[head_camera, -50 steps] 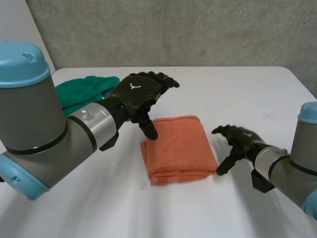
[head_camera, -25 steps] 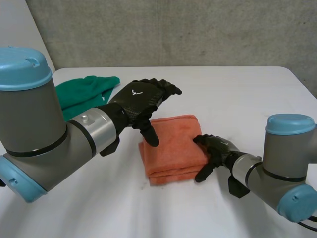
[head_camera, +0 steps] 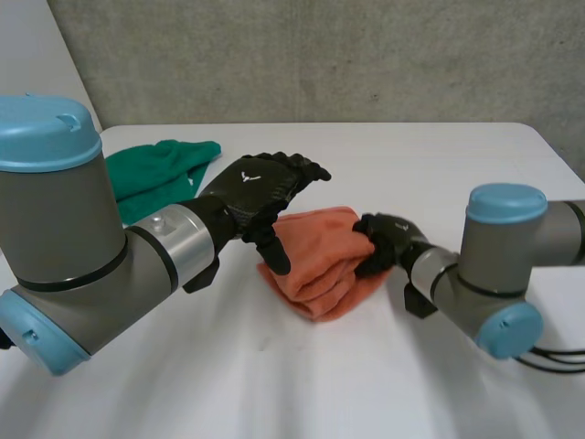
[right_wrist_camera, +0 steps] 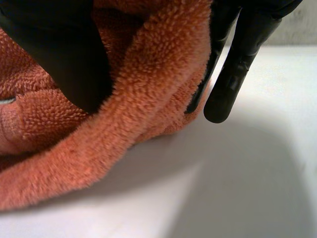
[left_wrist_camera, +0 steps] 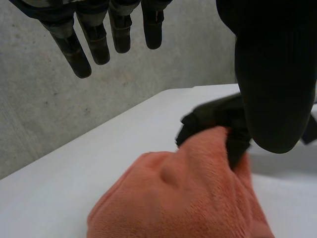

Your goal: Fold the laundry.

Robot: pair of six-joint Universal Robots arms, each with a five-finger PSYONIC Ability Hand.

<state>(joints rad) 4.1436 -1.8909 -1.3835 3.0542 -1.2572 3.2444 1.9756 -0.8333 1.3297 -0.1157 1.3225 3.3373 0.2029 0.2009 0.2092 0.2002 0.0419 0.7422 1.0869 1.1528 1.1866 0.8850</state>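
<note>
A folded orange towel lies at the table's middle, bunched along its right edge. My right hand is shut on that right edge; in the right wrist view the thumb and fingers pinch the orange towel between them. Above the towel's left part my left hand hovers open, fingers straight and thumb pointing down, not touching the cloth. From the left wrist, its fingers hang over the orange towel, with the right hand gripping the cloth beyond.
A green cloth lies crumpled at the back left of the white table. A grey wall stands behind the table's far edge. Bare tabletop shows in front of the towel and at the far right.
My right hand moved left from beside the towel, closed on its right edge and pulled the cloth out of its flat fold. The left hand stayed almost still above it.
</note>
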